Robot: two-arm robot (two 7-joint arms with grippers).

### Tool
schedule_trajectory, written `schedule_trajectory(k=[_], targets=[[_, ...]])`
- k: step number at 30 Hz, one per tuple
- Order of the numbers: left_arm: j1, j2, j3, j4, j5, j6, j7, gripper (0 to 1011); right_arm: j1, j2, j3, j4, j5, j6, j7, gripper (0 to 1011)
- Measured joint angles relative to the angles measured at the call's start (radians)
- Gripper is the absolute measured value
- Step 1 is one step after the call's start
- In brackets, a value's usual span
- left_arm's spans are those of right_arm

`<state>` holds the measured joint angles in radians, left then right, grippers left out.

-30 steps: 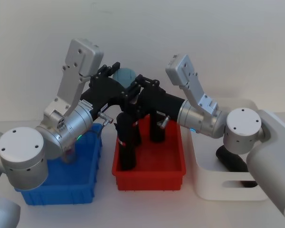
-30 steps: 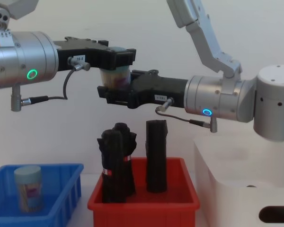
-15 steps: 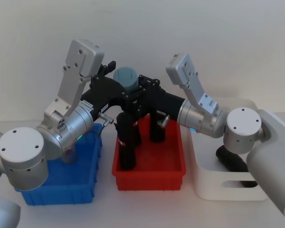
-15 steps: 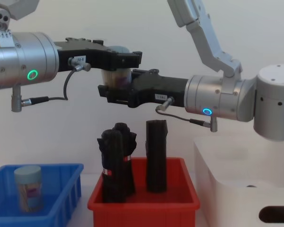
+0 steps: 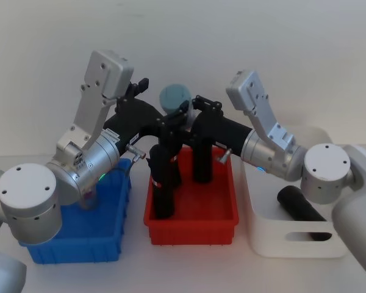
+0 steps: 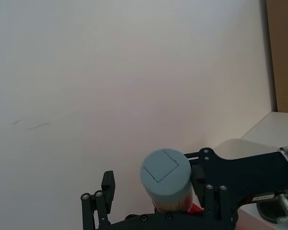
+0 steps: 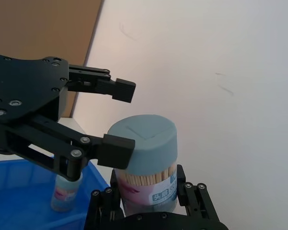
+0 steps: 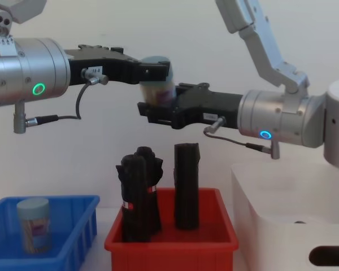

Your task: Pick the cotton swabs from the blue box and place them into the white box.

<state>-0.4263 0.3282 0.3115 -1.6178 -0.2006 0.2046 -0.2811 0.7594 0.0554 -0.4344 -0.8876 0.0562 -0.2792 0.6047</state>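
Observation:
A cotton swab tub (image 5: 175,97) with a light blue top hangs in the air above the red bin. My right gripper (image 5: 183,114) is shut on its lower body, as the chest view (image 8: 158,107) and the right wrist view (image 7: 146,201) show. My left gripper (image 8: 152,72) is open, its fingers (image 7: 110,146) spread around the tub's top. A second tub (image 8: 33,224) stands upright in the blue box (image 8: 76,223) at the left. The white box (image 5: 280,235) sits at the right, below my right arm.
A red bin (image 5: 192,213) between the two boxes holds tall black rolled bundles (image 8: 138,195) standing below the held tub. A black roll (image 5: 299,204) lies inside the white box. A plain wall stands close behind.
My right gripper has carried the tub to the right, its top still between the left gripper's fingers. The left gripper let go of the tub and has stayed in place.

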Motion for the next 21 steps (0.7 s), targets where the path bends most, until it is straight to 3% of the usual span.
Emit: schedule_trajectory(k=[8, 21], targets=[[0.000, 0.000, 0.000, 0.000, 0.000, 0.000, 0.001, 1004, -0.065, 0.046, 0.018, -0.110, -0.018, 0.049, -0.081, 640], [0.000, 0.000, 0.000, 0.000, 0.000, 0.000, 0.001, 1004, -0.216, 0.145, 0.055, -0.329, -0.020, 0.124, -0.269, 640]])
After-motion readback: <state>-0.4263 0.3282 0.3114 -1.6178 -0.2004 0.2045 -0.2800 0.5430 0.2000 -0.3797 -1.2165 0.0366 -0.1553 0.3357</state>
